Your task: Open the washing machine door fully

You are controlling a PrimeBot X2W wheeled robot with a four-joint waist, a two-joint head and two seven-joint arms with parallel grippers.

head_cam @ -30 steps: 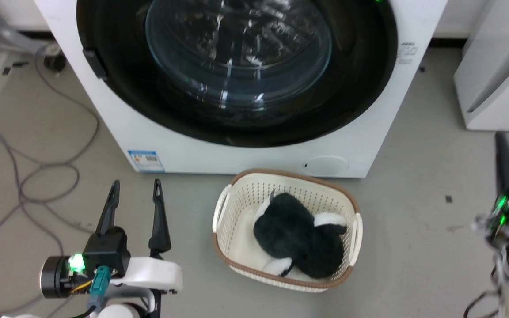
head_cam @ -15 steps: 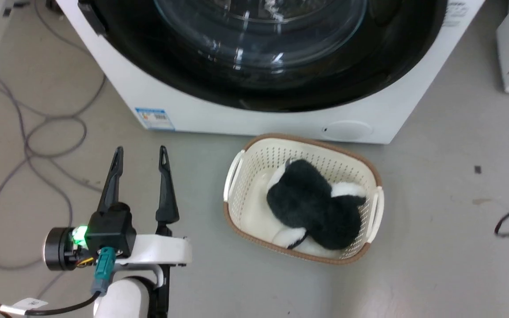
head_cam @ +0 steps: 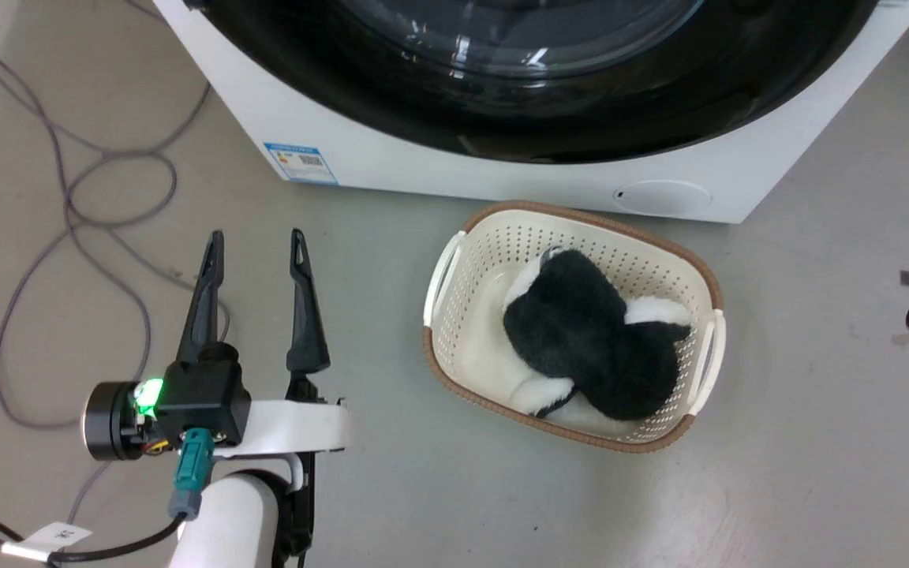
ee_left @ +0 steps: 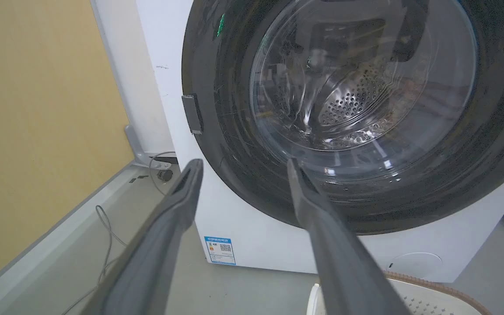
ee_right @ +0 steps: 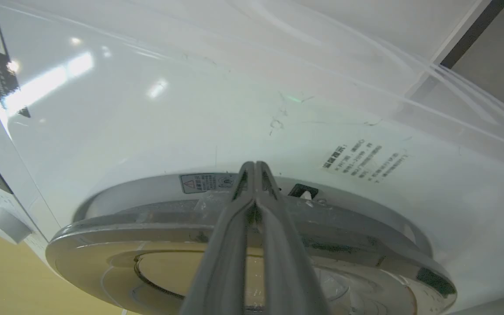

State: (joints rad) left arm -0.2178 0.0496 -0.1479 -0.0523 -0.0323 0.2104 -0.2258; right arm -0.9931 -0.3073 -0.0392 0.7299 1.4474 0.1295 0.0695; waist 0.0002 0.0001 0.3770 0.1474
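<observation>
The washing machine door [head_cam: 549, 118] fills most of the white washer front [head_cam: 391, 158], straight ahead of the robot and above a cream basket [head_cam: 581, 211] that holds a black-and-white plush toy [head_cam: 589, 339].

- **How it will handle:** It looks rigid and fairly heavy, with 1 thick glass bowl set in a glossy black ring. It should swing as 1 stiff piece on its hinge rather than flex. The face is slick, so pressing or pinching on it would likely slip. The glass should not be knocked.
- **Where to take hold:** The best place is the rim, on the side away from the grey tab [ee_left: 190, 113], which is probably the hinge. The right wrist view shows a dark latch slot [ee_right: 302, 191] in the washer front beside that rim. A finger hooked behind the edge there could pull the door round.
- **Right gripper [ee_right: 252, 165]:** Its jaws are pressed together with nothing between them, and the tips sit at the seam of rim and front. I cannot tell whether the door is ajar.
- **Left gripper [head_cam: 253, 237]:** It hangs over the floor, well apart from the door, with its jaws spread and empty.
</observation>
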